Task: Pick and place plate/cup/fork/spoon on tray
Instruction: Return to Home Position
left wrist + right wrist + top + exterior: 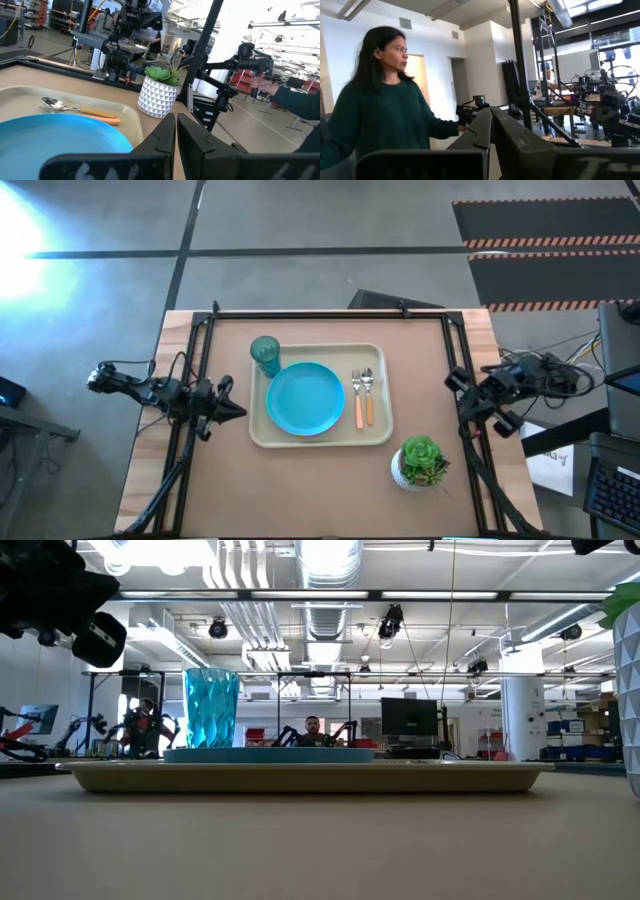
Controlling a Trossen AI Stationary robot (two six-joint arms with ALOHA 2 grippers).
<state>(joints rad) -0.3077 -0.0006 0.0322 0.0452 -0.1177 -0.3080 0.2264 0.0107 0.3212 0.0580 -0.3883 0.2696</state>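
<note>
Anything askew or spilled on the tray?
Nothing stands out. The cream-beige rectangular tray holds the round sky-blue plate, the upright translucent teal cup, and the orange-handled fork and spoon lying parallel. No spills.

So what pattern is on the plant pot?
White with dark triangles on the pot; the left wrist view shows it best.
</note>
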